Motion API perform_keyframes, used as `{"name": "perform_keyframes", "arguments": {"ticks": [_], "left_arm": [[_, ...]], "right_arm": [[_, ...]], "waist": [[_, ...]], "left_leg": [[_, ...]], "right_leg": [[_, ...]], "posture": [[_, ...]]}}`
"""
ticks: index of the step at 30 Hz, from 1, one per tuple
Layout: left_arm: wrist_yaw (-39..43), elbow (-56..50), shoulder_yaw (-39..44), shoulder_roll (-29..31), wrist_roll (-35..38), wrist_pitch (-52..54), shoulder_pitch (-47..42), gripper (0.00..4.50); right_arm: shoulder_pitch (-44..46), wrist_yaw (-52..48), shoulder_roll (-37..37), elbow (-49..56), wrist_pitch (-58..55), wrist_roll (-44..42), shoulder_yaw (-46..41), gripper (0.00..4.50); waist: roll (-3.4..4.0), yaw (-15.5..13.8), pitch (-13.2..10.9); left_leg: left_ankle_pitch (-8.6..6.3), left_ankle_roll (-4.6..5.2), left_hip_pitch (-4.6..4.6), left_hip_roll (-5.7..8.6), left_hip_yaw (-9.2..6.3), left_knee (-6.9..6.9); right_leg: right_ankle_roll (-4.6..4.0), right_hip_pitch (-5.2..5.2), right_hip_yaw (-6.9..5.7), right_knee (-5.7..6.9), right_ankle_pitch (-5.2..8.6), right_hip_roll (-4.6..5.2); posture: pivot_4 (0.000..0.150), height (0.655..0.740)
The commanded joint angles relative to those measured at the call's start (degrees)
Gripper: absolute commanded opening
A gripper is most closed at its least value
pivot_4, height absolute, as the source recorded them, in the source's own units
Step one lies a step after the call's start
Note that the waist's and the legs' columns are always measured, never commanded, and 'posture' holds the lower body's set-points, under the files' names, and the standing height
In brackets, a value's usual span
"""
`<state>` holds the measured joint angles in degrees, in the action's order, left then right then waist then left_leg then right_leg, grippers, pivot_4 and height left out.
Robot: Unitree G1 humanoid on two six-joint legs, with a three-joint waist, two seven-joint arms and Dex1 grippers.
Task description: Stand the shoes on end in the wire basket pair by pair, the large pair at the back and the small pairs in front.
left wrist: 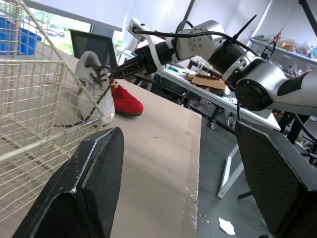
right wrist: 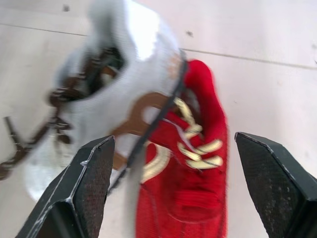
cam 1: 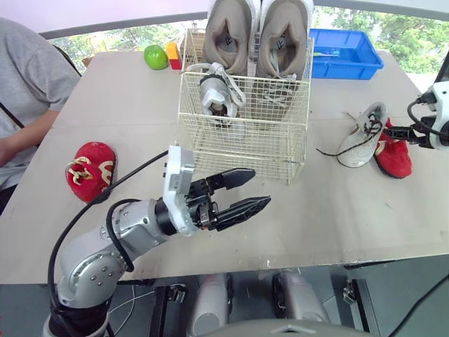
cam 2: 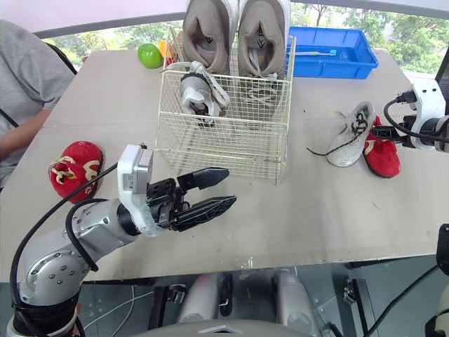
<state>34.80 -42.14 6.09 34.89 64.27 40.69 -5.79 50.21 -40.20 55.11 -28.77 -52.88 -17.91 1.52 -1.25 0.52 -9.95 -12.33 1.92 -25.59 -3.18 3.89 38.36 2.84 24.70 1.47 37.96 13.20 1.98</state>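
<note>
The wire basket (cam 1: pixel 242 126) stands mid-table. At its back the large taupe pair (cam 1: pixel 256 35) stands on end, and one small white shoe (cam 1: pixel 217 91) stands in its front left part. A second white shoe (cam 1: pixel 361 137) lies on the table to the right, touching a red shoe (cam 1: pixel 394 158). Another red shoe (cam 1: pixel 90 170) lies far left. My left gripper (cam 1: pixel 245 193) hovers open and empty in front of the basket. My right gripper (right wrist: pixel 173 144) is open just above the white and red shoes, holding nothing.
A blue bin (cam 1: pixel 347 53) sits behind the basket on the right. A green apple (cam 1: pixel 155 56) and a red-yellow block (cam 1: pixel 172 55) lie at the back left. A person (cam 1: pixel 28 91) sits at the table's left side. Bare table top is under my left gripper.
</note>
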Motion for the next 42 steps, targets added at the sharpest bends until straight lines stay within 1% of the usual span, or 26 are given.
{"name": "perform_keyframes", "arguments": {"ticks": [1, 3, 7, 10, 14, 17, 21, 23, 25, 28, 30, 33, 34, 35, 36, 38, 39, 40, 41, 42], "left_arm": [[-0.3, -2.4, -0.8, -0.2, -0.6, -1.5, -0.6, 3.82], [-1.5, -2.7, -1.6, -0.7, -0.8, -1.3, -2.1, 3.82], [-3.7, -3.6, -2.7, -1.1, -0.1, -0.9, -4.4, 3.82], [-4.5, -3.7, -3.2, -1.2, 0.3, -0.8, -5.2, 3.82], [-3.5, -2.9, -2.8, -0.8, 0.3, -1.3, -4.9, 3.82], [-2.9, -4.1, -1.3, 0.4, 0.9, -1.6, -2.6, 3.82], [-4.7, -6.1, -0.9, 0.7, 1.2, -1.9, -1.1, 3.82], [-6.5, -7.4, -0.8, 0.5, 1.4, -2.0, -0.5, 3.82], [-8.3, -8.5, -0.7, 0.3, 1.6, -2.2, 0.4, 3.82], [-10.1, -8.4, -3.2, -0.9, 0.4, -2.4, -0.3, 3.82], [-10.4, -7.2, -4.7, -1.7, -0.6, -2.2, -1.8, 3.82], [-10.1, -5.7, -5.0, -1.8, -0.8, -2.1, -3.4, 3.82], [-9.8, -5.2, -4.8, -1.5, -0.8, -2.0, -3.8, 3.86], [-9.6, -4.9, -4.5, -1.3, -0.8, -2.0, -4.1, 3.87], [-9.7, -4.8, -4.4, -1.1, -0.6, -1.8, -4.4, 3.87], [-10.7, -5.2, -4.4, -1.0, 0.0, -1.4, -5.3, 3.87], [-11.7, -5.7, -4.6, -1.1, 0.4, -1.1, -5.7, 3.87], [-12.9, -6.3, -4.8, -1.2, 0.8, -0.9, -6.1, 3.87], [-13.9, -6.9, -5.1, -1.4, 1.1, -0.7, -6.4, 3.87], [-15.1, -7.5, -5.4, -1.6, 1.3, -0.5, -6.6, 3.87]], "right_arm": [[-1.1, -0.8, 1.3, 3.6, 1.6, 1.0, -2.4, 3.72], [-2.1, 0.0, 0.4, 5.4, 1.4, 0.3, -4.2, 3.72], [-1.8, -0.1, -2.8, 12.6, -7.4, -6.0, -9.8, 3.72], [-1.9, 1.1, -4.1, 15.7, -10.1, -6.2, -10.0, 3.72], [-1.1, 2.4, -5.6, 13.2, -9.7, -4.8, -9.3, 3.72], [-0.6, 2.8, -6.6, 10.1, -6.9, -1.8, -5.9, 3.72], [1.0, 3.8, -7.3, 5.9, -5.0, 1.1, -4.3, 3.72], [1.3, 3.8, -6.8, 6.6, -4.6, 1.7, -4.5, 3.72], [1.4, 3.1, -6.2, 10.5, -8.1, -1.2, -7.9, 3.72], [0.1, 3.9, -6.1, 14.0, -10.4, -2.2, -9.8, 3.72], [-0.5, 4.7, -6.7, 12.7, -9.0, -0.8, -8.8, 3.72], [1.0, 6.1, -8.6, 7.7, -6.4, 1.0, -8.0, 3.72], [1.8, 6.1, -9.0, 5.9, -5.5, 1.8, -7.1, 3.47], [2.3, 6.0, -9.3, 4.3, -4.2, 2.7, -6.1, 3.32], [2.9, 6.2, -9.7, 2.1, -2.9, 3.6, -5.5, 2.97], [4.2, 6.3, -10.2, -1.9, -0.4, 4.9, -4.8, 2.16], [4.7, 6.0, -10.3, -3.1, 0.4, 5.1, -4.7, 1.54], [5.1, 5.8, -10.4, -3.9, 1.0, 5.2, -4.8, 1.15], [5.3, 5.4, -10.5, -4.2, 1.6, 5.2, -4.9, 0.59], [5.1, 5.0, -10.5, -3.7, 2.1, 5.0, -5.2, 0.21]], "waist": [[0.00, -0.1, 0.0], [0.00, -0.1, 0.0], [0.01, 0.3, 0.0], [0.01, 0.2, 0.0], [0.01, 0.0, 0.0], [0.01, 0.1, 0.0], [0.01, 0.2, 0.0], [0.03, 0.1, 0.0], [0.05, 0.1, 0.0], [0.05, 0.1, 0.0], [0.03, 0.1, 0.0], [0.02, 0.1, 0.0], [0.02, 0.1, 0.0], [0.03, 0.1, 0.0], [0.04, 0.2, 0.0], [0.04, 0.3, 0.0], [0.04, 0.2, 0.0], [0.04, 0.2, 0.0], [0.04, 0.2, 0.0], [0.04, 0.2, 0.0]], "left_leg": [[0.00, 0.00, 0.00, 0.00, 0.01, 0.01], [0.00, 0.00, 0.00, 0.01, 0.03, 0.01], [0.00, 0.00, 0.00, 0.00, 0.00, 0.01], [0.00, 0.00, 0.01, -0.01, -0.04, -0.01], [0.00, 0.00, -0.01, 0.00, -0.02, 0.00], [0.00, 0.00, 0.00, 0.02, 0.00, 0.00], [0.00, 0.00, 0.01, 0.01, -0.01, 0.00], [0.00, 0.00, -0.01, 0.01, 0.01, 0.00], [0.00, 0.00, -0.05, 0.02, 0.02, 0.00], [0.00, 0.00, -0.04, 0.01, 0.02, -0.02], [0.00, 0.00, -0.03, 0.00, -0.04, -0.02], [0.00, 0.00, -0.01, 0.03, -0.01, 0.01], [0.00, 0.00, -0.01, 0.03, -0.02, 0.02], [0.00, 0.00, -0.01, 0.04, -0.01, 0.02], [0.00, 0.00, -0.01, 0.04, 0.00, 0.01], [0.00, 0.00, -0.02, 0.04, 0.01, -0.01], [0.00, 0.00, -0.03, 0.04, 0.01, -0.02], [0.00, 0.00, -0.03, 0.04, 0.01, -0.02], [0.00, 0.00, -0.04, 0.03, 0.01, -0.02], [0.00, 0.00, -0.04, 0.03, 0.01, -0.02]], "right_leg": [[0.00, 0.00, 0.00, 0.00, 0.00, 0.01], [0.00, 0.00, 0.02, 0.00, 0.00, 0.01], [0.01, 0.00, 0.03, 0.03, -0.01, 0.00], [0.01, 0.00, 0.02, 0.03, -0.01, -0.03], [0.01, -0.01, 0.00, 0.01, 0.00, -0.01], [0.01, -0.01, 0.03, 0.01, 0.00, -0.01], [0.00, 0.00, 0.02, 0.01, 0.00, -0.02], [0.00, 0.00, 0.04, 0.01, 0.00, -0.01], [0.01, 0.05, 0.06, 0.01, -0.01, 0.00], [0.01, 0.06, 0.06, 0.01, -0.01, 0.00], [0.01, 0.04, 0.00, 0.01, 0.00, -0.01], [0.01, 0.00, 0.05, 0.02, -0.01, -0.01], [0.00, 0.00, 0.05, 0.02, -0.01, -0.02], [0.00, 0.00, 0.06, 0.02, -0.01, -0.03], [0.00, 0.01, 0.07, 0.02, -0.01, -0.02], [0.01, 0.05, 0.09, 0.02, -0.01, -0.04], [0.01, 0.05, 0.08, 0.01, -0.01, -0.04], [0.01, 0.04, 0.09, 0.00, -0.01, -0.04], [0.01, 0.04, 0.09, -0.01, -0.01, -0.04], [0.01, 0.04, 0.10, -0.01, -0.01, -0.04]], "posture": [[0.150, 0.7400], [0.150, 0.7400], [0.150, 0.7400], [0.150, 0.7400], [0.150, 0.7400], [0.150, 0.7400], [0.150, 0.7400], [0.150, 0.7400], [0.150, 0.7400], [0.150, 0.7400], [0.150, 0.7400], [0.150, 0.7400], [0.150, 0.7400], [0.150, 0.7400], [0.150, 0.7400], [0.150, 0.7400], [0.150, 0.7400], [0.150, 0.7400], [0.150, 0.7400], [0.150, 0.7400]]}}
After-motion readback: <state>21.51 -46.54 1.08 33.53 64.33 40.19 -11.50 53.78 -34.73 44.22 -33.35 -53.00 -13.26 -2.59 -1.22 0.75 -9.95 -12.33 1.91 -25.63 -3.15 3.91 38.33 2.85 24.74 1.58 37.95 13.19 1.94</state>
